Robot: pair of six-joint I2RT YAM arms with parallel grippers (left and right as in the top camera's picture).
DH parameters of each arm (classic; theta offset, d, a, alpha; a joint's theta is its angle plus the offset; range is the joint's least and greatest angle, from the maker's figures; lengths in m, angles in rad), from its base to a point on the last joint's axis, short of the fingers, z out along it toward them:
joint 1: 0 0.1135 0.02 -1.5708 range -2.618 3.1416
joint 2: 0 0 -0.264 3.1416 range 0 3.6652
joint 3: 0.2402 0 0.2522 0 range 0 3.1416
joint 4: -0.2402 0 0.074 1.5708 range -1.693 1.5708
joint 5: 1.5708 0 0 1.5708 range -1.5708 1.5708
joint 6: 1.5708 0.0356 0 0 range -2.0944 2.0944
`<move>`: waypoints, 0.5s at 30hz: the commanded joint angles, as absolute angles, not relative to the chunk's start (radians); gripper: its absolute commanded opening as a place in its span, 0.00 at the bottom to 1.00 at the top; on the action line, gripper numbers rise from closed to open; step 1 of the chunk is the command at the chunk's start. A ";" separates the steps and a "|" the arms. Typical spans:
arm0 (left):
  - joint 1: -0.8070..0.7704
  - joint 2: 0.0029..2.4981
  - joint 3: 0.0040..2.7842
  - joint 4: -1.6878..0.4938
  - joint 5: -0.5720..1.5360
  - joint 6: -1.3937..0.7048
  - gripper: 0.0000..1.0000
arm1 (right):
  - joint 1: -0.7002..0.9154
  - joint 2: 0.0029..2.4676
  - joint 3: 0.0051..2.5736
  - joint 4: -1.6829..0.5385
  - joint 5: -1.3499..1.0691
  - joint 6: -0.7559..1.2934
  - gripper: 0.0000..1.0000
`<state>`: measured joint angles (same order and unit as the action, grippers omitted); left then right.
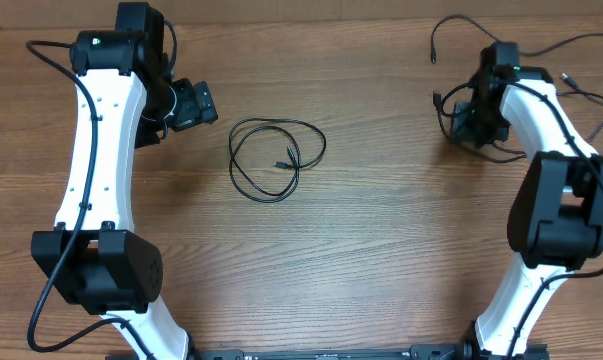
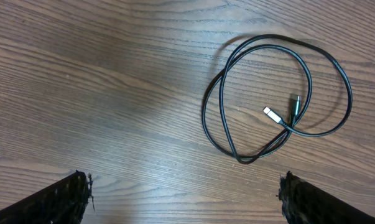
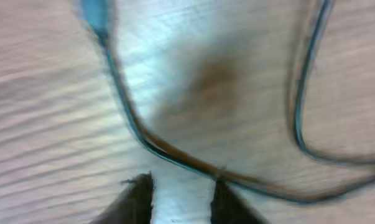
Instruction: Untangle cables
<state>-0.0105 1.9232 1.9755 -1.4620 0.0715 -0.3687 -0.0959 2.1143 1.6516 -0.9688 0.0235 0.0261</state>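
Observation:
One black cable (image 1: 281, 162) lies in a loose coil on the wooden table, right of my left gripper (image 1: 193, 104). In the left wrist view that coil (image 2: 311, 84) shows a silver plug (image 2: 272, 114), and the left gripper (image 2: 186, 193) stands wide open and apart from it. More cables (image 1: 446, 118) loop around my right gripper (image 1: 469, 124) at the far right. The blurred right wrist view shows the right gripper (image 3: 181, 186) slightly open over the table. A cable (image 3: 175, 158) crosses just past its tips and touches the right fingertip (image 3: 219, 182).
Loose strands (image 1: 433, 45) trail toward the table's back edge, and another plug end (image 1: 566, 76) lies right of the right arm. A second strand (image 3: 302, 93) curves on the right of the right wrist view.

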 commanded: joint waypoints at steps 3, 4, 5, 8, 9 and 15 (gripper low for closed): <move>-0.007 1.924 1.982 -1.461 0.075 -0.390 1.00 | -0.083 2.084 1.659 -0.883 -0.070 -0.032 0.60; -0.007 1.924 1.982 -1.461 0.075 -0.389 0.99 | -0.083 2.085 1.650 -0.867 -0.070 -0.032 0.60; -0.007 1.924 1.982 -1.461 0.075 -0.389 1.00 | -0.081 2.088 1.641 -0.855 -0.070 -0.033 0.59; -0.007 1.924 1.982 -1.461 0.075 -0.389 0.99 | -0.073 2.095 1.621 -0.849 -0.073 -0.076 0.55; -0.007 1.924 1.982 -1.461 0.075 -0.390 1.00 | -0.069 2.097 1.615 -0.846 -0.073 -0.092 0.55; -0.007 1.924 1.982 -1.461 0.075 -0.389 1.00 | -0.052 2.104 1.554 -0.786 -0.069 -0.114 0.61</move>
